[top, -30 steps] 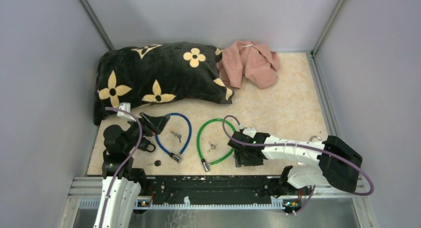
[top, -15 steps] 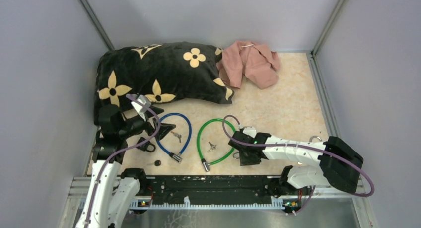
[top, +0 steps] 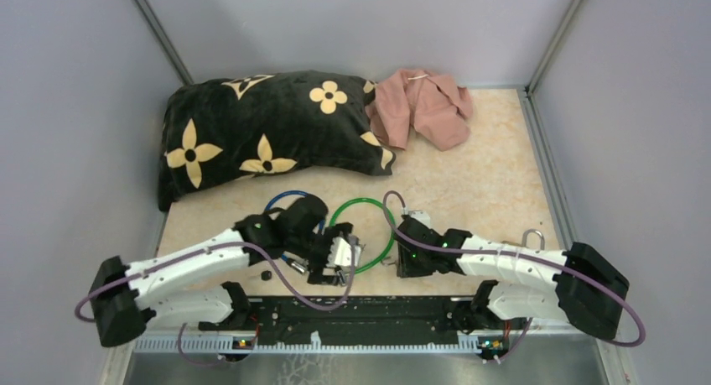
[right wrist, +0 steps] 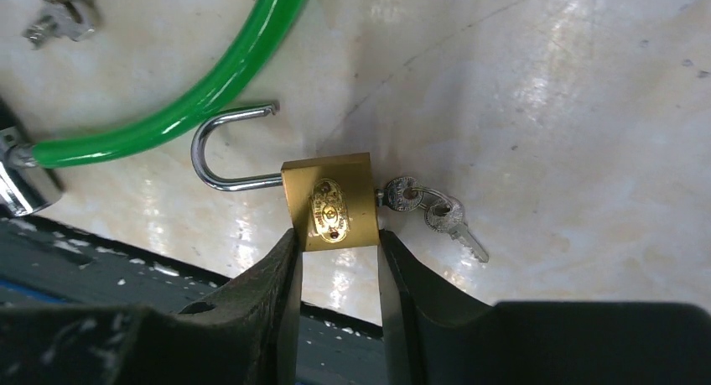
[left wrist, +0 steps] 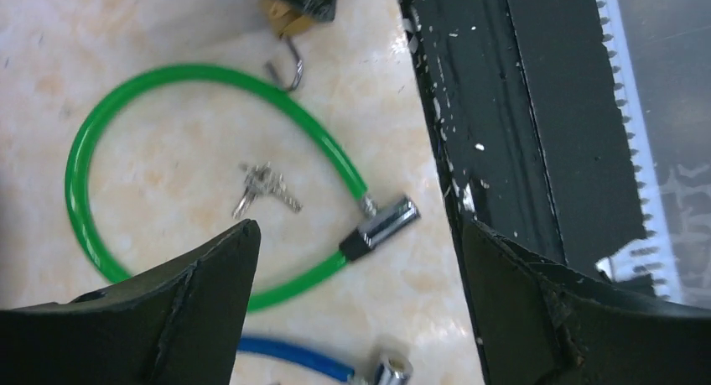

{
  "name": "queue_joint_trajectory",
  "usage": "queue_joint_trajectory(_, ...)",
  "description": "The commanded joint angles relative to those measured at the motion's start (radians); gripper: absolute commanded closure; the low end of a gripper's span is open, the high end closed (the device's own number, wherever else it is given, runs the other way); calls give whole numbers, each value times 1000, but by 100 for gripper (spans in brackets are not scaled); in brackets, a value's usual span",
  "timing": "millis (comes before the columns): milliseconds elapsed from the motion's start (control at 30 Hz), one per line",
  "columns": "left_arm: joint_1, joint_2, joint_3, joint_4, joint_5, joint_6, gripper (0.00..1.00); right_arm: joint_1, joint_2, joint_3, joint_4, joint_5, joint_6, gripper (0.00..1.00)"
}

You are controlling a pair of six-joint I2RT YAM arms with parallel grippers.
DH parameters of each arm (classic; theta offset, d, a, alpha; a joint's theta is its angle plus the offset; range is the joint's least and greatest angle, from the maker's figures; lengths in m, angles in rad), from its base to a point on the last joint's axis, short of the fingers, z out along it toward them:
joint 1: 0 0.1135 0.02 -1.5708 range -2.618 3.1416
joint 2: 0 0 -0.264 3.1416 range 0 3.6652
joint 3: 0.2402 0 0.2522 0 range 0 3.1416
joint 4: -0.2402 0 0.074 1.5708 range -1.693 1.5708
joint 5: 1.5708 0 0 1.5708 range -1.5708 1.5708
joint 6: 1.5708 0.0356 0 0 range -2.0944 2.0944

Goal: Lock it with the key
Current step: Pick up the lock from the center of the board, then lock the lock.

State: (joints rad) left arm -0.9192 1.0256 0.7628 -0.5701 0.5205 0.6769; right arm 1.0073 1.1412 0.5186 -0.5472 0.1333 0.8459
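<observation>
Clamping brass padlock (right wrist: 329,202) beside near edge of table (right wrist: 545,108), right pincer (right wrist: 337,236)

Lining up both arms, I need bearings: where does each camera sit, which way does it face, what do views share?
Top external: above and behind the bases, looking down on the table; both arms show, with left hand and right hand.
Left wrist: on the left arm, facing down at the green cable lock and small keys; its open fingers frame them.
Right wrist: on the right arm, facing down at the brass padlock, pinched between its fingers.
Shared: the green cable lock appears in all three.
</observation>
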Motion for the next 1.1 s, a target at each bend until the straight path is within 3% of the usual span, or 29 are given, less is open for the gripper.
queue_joint_trajectory(0,-158,135,-18,293,-121,122,6,-36,-65,-63,135,-102,9,100)
queue_joint_trajectory(100,-168,282,-46,527,-85,118,7,-45,-115,-77,107,-119,17,100)
queue_joint_trajectory(233,-168,434,-54,755,-67,-3,14,-53,-174,-103,108,-130,26,100)
queue_joint_trajectory(367,-172,518,-28,797,-23,-155,23,-59,-224,-131,108,-130,44,100)
queue_joint_trajectory(667,-222,609,-1,808,-40,-176,28,-80,-319,-171,128,-164,59,100)
queue_joint_trajectory(733,-227,630,1,817,-55,-200,40,-81,-320,-168,129,-163,48,100)
queue_joint_trajectory(833,-229,644,4,838,-95,-205,80,-81,-329,-167,116,-160,39,100)
queue_joint_trajectory(967,-229,656,15,820,-145,-182,90,-81,-369,-171,109,-158,33,100)
queue_joint_trajectory(1000,-230,657,15,814,-154,-181,98,-81,-381,-173,107,-156,33,100)
queue_joint_trajectory(1067,-230,651,15,815,-166,-191,100,-82,-395,-178,111,-162,25,100)
